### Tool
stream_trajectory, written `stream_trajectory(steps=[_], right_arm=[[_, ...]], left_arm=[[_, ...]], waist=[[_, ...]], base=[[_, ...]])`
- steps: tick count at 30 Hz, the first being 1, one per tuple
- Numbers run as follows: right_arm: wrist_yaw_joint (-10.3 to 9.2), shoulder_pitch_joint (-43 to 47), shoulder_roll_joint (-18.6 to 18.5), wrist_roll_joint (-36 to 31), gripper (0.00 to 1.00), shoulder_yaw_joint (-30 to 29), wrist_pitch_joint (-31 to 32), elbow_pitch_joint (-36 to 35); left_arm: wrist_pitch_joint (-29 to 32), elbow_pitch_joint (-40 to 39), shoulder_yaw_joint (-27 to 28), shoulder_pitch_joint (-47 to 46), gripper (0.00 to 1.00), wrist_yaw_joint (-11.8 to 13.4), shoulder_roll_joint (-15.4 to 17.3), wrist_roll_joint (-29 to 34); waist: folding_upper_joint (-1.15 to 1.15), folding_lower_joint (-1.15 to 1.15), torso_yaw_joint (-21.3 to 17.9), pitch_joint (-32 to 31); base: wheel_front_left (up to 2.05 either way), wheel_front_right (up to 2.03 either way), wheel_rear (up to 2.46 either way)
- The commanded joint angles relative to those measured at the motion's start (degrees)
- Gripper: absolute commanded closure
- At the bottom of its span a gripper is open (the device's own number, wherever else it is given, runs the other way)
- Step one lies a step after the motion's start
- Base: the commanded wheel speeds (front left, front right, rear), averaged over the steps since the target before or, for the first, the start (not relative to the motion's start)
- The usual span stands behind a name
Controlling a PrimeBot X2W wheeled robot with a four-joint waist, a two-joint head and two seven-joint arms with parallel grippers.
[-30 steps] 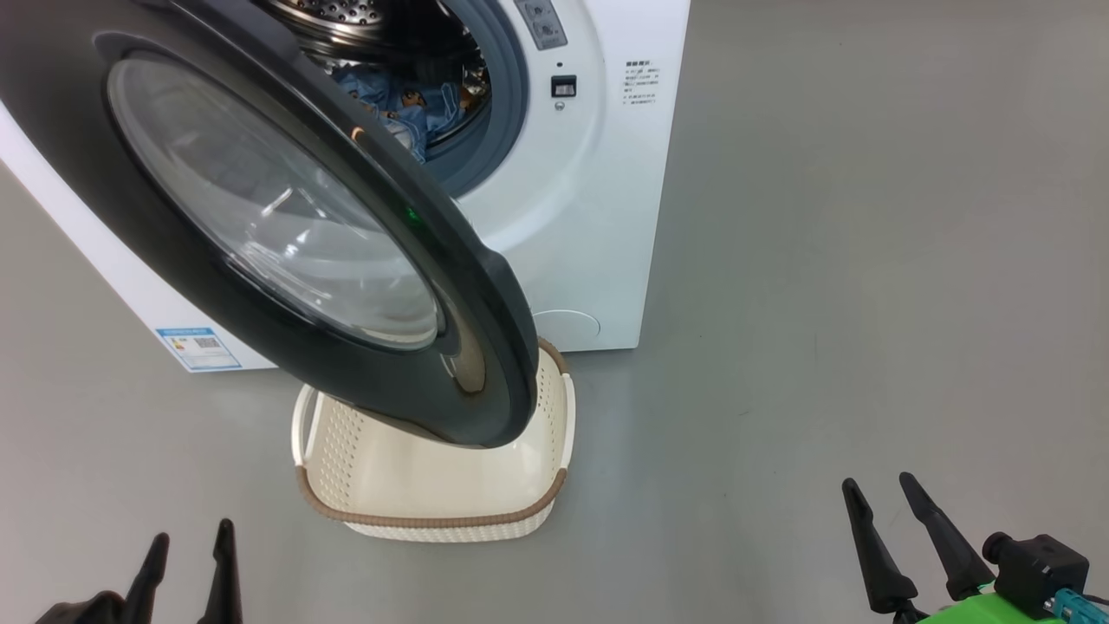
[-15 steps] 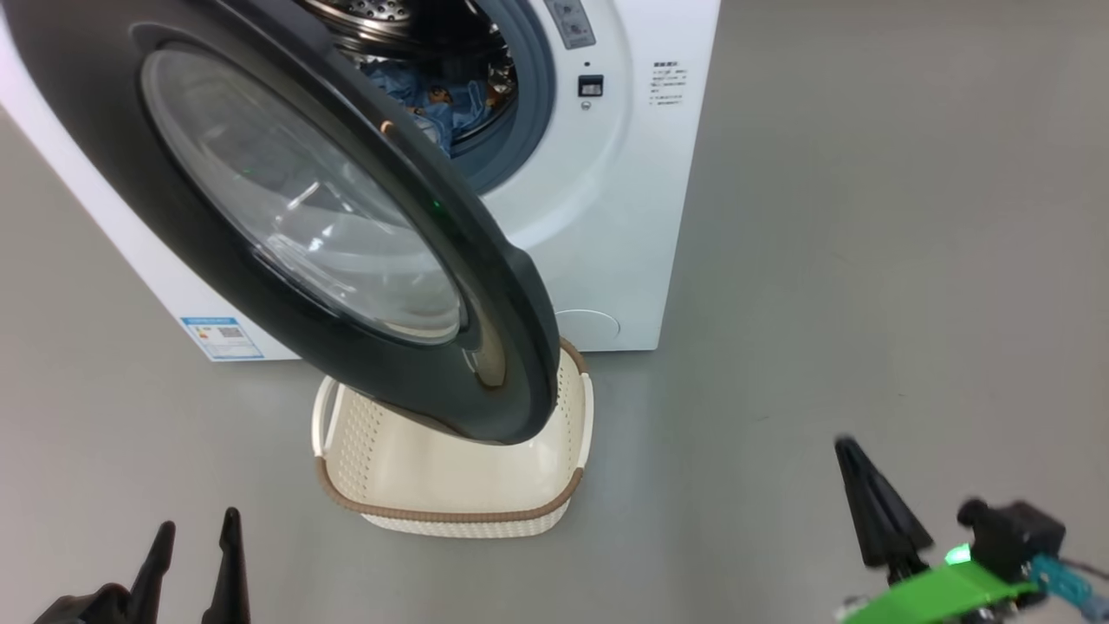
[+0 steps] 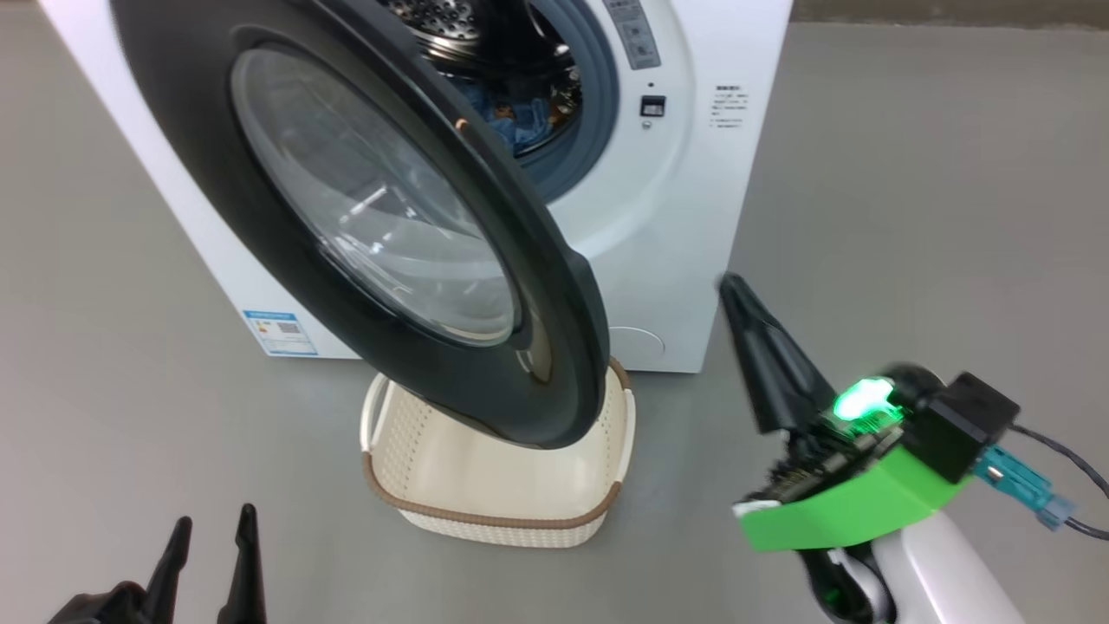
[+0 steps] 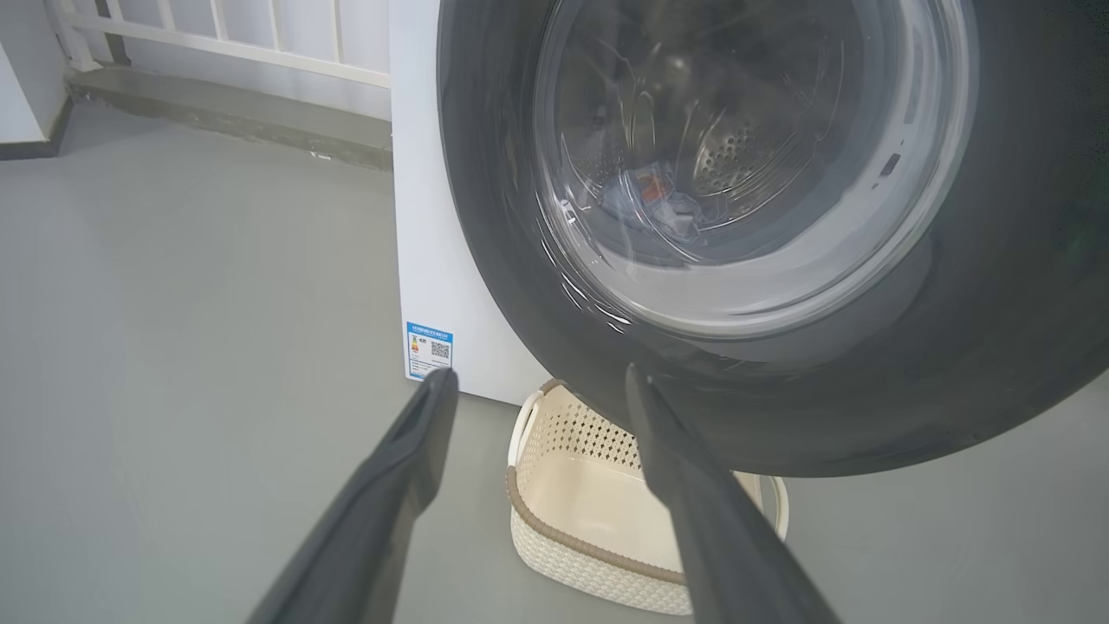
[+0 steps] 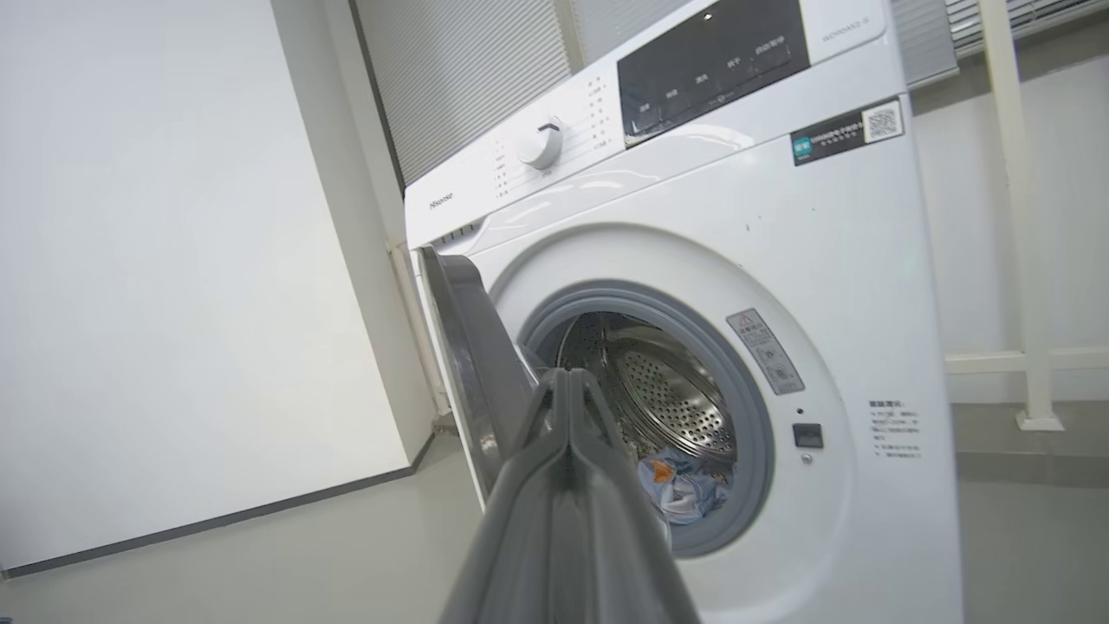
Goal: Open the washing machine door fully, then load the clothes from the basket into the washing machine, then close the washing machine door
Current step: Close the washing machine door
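Bare laundry room, washing machine (image 5: 823, 225), grey floor (image 3: 936, 217)

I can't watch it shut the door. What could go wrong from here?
The clothes lie low in the drum by the gasket; cloth may get pinched when the washing machine door closes.
The right gripper is shut to a narrow point; pushing the glossy door, it may slip.
The basket stands under the door's lower edge; an arm could knock it.
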Motion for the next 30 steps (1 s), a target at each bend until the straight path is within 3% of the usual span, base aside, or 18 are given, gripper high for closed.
stream_trajectory(steps=[1,5,14,22,30], right_arm=[[0.16,-2.5,0.8,0.4,1.0,2.7,-0.6,-2.6],[0.16,-3.5,1.3,1.0,1.0,7.0,-0.6,-2.5],[0.16,-3.1,0.8,4.9,1.0,16.4,-0.6,7.1],[0.16,-3.5,0.9,6.4,1.0,17.2,-0.6,14.1],[0.16,-6.2,0.9,6.7,1.0,14.4,-0.6,21.4]], left_arm=[[-0.5,-1.7,1.7,-0.6,0.0,-0.1,0.7,0.5],[-0.5,-2.0,1.5,-0.2,0.0,-0.1,0.3,0.2],[-0.5,-1.4,-0.8,-0.9,0.0,-0.1,-1.0,-0.6],[-0.5,-0.7,-2.7,-2.3,0.0,-0.1,-1.6,-1.3],[-0.5,-0.1,-3.8,-4.3,0.0,-0.1,-1.5,-2.7]], waist=[[0.0,0.0,1.2,-0.7],[0.0,0.0,2.7,-1.2],[0.0,0.0,6.6,0.1],[0.0,0.0,9.2,1.8],[0.0,0.0,10.5,4.7]], base=[[0.0,0.0,0.0],[0.0,0.0,0.0],[0.0,0.0,0.0],[0.0,0.0,0.0],[0.0,0.0,0.0]])
